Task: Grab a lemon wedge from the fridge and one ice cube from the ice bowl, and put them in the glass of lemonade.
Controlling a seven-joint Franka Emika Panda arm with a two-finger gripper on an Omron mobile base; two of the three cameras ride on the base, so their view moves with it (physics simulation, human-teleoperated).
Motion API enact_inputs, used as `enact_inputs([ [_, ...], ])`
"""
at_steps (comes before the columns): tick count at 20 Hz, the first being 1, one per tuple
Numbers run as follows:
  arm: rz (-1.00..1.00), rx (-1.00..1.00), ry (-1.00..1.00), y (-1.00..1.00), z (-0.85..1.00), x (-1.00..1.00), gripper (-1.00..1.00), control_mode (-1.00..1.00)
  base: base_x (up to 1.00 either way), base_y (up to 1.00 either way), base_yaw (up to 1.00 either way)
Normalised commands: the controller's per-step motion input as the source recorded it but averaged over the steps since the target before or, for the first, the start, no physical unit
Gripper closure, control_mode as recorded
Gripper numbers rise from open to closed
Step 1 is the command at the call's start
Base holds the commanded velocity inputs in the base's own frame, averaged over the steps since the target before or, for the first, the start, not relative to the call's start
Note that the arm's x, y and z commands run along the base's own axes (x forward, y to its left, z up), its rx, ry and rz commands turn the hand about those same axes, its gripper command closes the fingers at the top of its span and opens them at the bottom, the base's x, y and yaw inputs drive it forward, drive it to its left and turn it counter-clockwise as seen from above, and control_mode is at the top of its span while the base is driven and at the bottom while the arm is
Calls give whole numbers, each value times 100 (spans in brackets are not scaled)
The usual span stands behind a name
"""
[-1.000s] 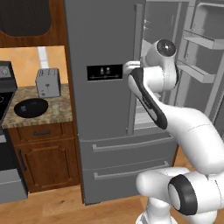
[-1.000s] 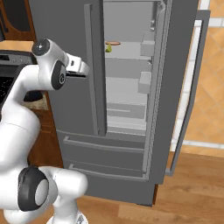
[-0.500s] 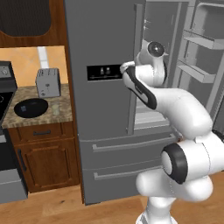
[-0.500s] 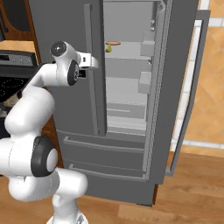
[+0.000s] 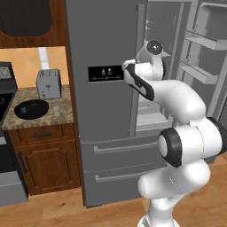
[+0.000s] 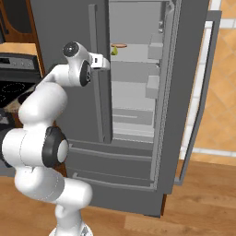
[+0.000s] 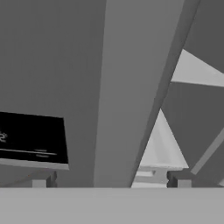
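Up on a fridge shelf, the lemon wedge (image 6: 114, 51) lies just beyond and slightly above the gripper (image 6: 107, 64).
Beside it rests a flat orange-brown item (image 6: 120, 45); the fridge (image 6: 138, 101) stands with its right door swung open. The gripper, jaws spread wide and holding nothing, hangs at the edge of the closed left door, near the black dispenser panel (image 5: 105, 73). Well off to its left, the ice bowl (image 5: 31, 108), the glass of lemonade (image 5: 56, 111) and a toaster (image 5: 48, 84) sit on the counter (image 5: 66, 104).
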Motion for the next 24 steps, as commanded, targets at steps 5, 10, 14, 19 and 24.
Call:
enact_inputs([
  [5,-5,0,0,3,-23,45,-100,-100,0,0,0],
  [10,-5,0,0,7,-20,37,-100,-100,0,0,0],
  [14,-2,0,0,24,0,3,100,-100,0,0,0],
  [19,0,0,0,25,0,0,100,-100,0,0,0],
  [24,0,3,-4,44,8,-29,100,-100,0,0,0],
])
